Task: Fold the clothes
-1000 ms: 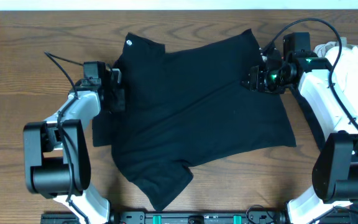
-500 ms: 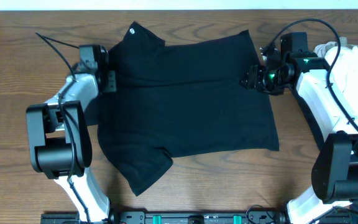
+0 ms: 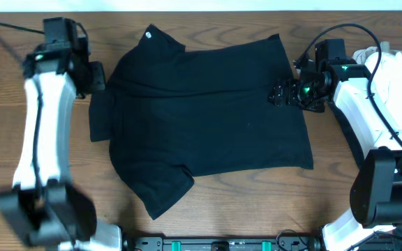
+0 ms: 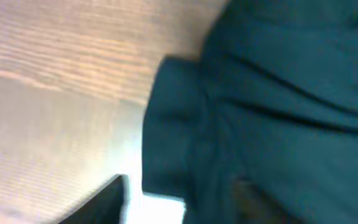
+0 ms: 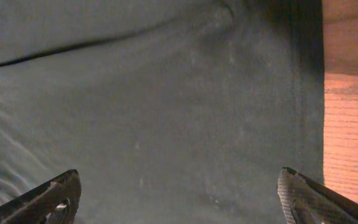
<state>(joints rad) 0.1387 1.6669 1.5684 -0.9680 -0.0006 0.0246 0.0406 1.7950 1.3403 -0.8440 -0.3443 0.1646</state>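
Overhead: black T-shirt [image 3: 208,118] flat on table [image 3: 257,209]

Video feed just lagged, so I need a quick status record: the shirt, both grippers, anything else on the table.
shirt: black T-shirt, spread out on the table, not yet folded
logo: small white mark at the tip of the far sleeve
left gripper: at the shirt's left-side sleeve; jaws opening, wrist view blurred
right gripper: open, over the shirt's right edge
other: white garments at the table's right end
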